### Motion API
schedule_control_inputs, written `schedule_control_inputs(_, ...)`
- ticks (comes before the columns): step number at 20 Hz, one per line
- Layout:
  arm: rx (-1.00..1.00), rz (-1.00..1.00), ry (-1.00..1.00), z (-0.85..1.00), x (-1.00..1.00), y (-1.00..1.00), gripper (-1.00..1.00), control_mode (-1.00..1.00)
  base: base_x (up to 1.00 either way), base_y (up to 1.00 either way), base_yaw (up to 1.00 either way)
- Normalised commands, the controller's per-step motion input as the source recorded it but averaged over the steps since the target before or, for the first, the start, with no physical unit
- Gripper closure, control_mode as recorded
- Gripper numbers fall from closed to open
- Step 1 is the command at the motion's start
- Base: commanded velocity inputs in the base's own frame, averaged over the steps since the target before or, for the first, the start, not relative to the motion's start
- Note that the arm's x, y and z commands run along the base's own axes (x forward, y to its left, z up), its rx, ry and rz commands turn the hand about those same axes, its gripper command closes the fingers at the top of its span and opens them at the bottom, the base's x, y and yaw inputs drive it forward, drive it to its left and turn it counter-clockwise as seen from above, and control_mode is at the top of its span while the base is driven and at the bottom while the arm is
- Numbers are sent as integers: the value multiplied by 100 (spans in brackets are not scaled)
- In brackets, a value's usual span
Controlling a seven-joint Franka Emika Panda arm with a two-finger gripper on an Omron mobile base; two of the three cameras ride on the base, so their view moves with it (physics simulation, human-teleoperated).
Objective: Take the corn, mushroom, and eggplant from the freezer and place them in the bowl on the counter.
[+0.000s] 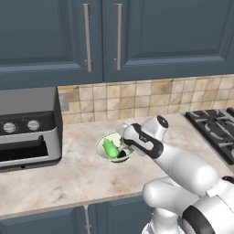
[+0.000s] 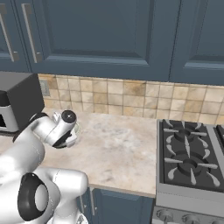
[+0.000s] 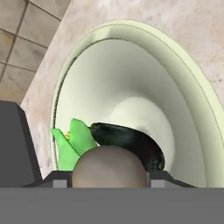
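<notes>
- While my arm reaches out from the lower right of the left base view, my gripper (image 1: 122, 147) hangs over the bowl (image 1: 101, 147), which sits on the counter (image 1: 73, 173) near the middle of the picture. The corn (image 1: 110, 149) lies green inside the bowl, and a dark bit at its 5 o'clock edge looks like the eggplant (image 1: 121, 154). A grey oven (image 1: 28, 128) stands at 9 o'clock, well apart from the bowl, and a stove (image 1: 217, 130) sits at 3 o'clock.
- Seen from the right base view, my wrist covers most of the bowl (image 2: 76, 129), with only a pale edge showing at 9 o'clock on the counter (image 2: 118, 148). The stove (image 2: 190, 159) lies at 4 o'clock.
- Looking along my hand, the bowl (image 3: 131, 39) opens wide below me. The corn (image 3: 72, 146) lies at 7 o'clock, touching the eggplant (image 3: 129, 142) beside it. The mushroom (image 3: 109, 167) sits round and tan at 6 o'clock, right between my finger tips, which stand close on either side of it; I cannot tell whether they grip it or have let go.
</notes>
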Motion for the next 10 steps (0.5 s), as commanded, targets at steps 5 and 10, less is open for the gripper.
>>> schedule_control_inputs(5,1,0,-1,-4,0,-15,-100,-100,0,0,0)
schedule_control_inputs(10,1,0,0,-34,0,-38,-100,-100,0,0,0)
